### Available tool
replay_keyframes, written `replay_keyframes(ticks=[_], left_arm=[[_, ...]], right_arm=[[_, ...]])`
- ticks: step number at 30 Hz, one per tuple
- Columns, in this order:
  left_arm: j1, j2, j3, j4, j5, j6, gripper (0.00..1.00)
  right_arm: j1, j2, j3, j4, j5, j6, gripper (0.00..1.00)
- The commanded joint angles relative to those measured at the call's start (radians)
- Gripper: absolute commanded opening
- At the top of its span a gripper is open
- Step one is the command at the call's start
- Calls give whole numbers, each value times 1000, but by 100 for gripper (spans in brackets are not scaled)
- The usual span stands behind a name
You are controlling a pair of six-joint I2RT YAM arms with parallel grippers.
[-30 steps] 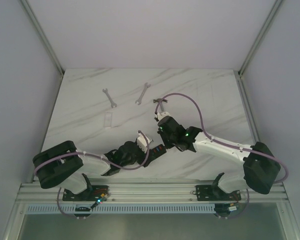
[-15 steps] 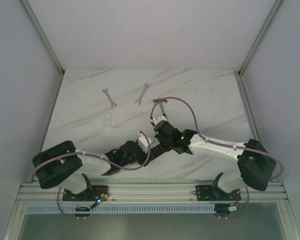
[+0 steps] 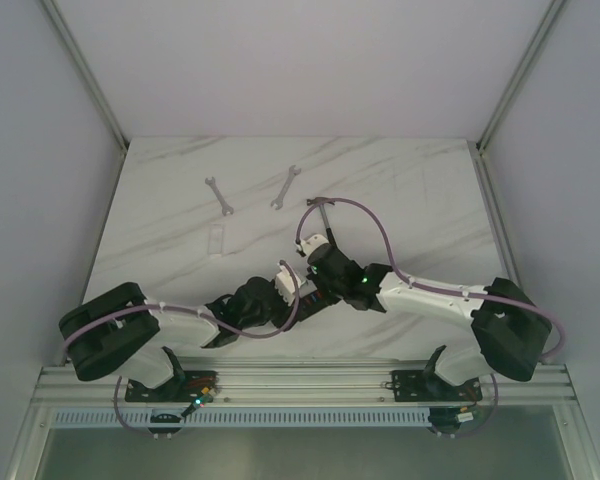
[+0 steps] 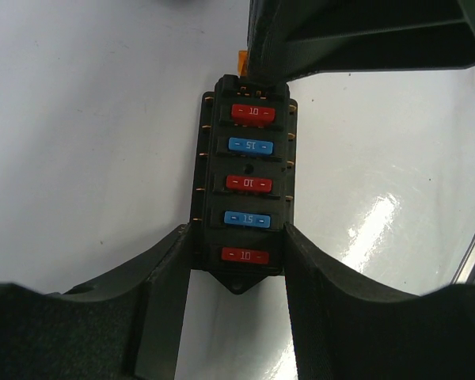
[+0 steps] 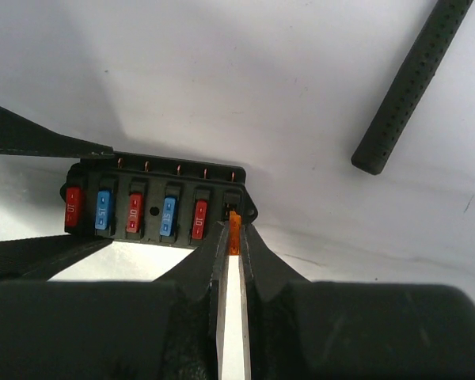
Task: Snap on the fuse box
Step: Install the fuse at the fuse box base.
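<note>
**A:** What do the right jaws have?

**B:** They are closed on a small orange fuse [image 5: 234,228], pinched between the tips and poking out ahead of them.

**A:** And where is the fuse box from there?

**B:** The fuse box [image 5: 154,176] is straight ahead and touching. It lies flat on the bench [image 3: 410,190], with its long axis running crosswise to those jaws. Five places are filled: red, blue, red, blue, red. The empty slot [image 5: 233,203] is at the end nearest the hammer handle [image 5: 412,83], and the orange fuse sits right at its mouth.

**A:** So it lines up?

**B:** It looks so to me. I'd say the coming move is a short push straight forward, with no sideways shift.

**A:** And the left jaws?

**B:** They come in from the opposite end, along the box's length. They are closed on the box at that end, with one of the fingers [image 4: 170,277] against each long side. I can't judge how hard they squeeze.

**A:** Which arm is nearer?

**B:** Both are at the box. The left steadies it, and the right carries the part.
</note>
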Motion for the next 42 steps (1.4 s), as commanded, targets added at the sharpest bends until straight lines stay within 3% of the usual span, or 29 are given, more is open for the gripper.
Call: replay_keyframes(ticks=[1,39,42], left_arm=[[11,-17,-16,-23,30,16,56],[14,-26,-69,82,13,29,54],[13,-33,-80,86,2,26,58]], right_arm=[[6,8,-21,48,-21,-14,0],[11,104,23,-20,-56,37,0],[12,99,31,-29,-58,49,1]])
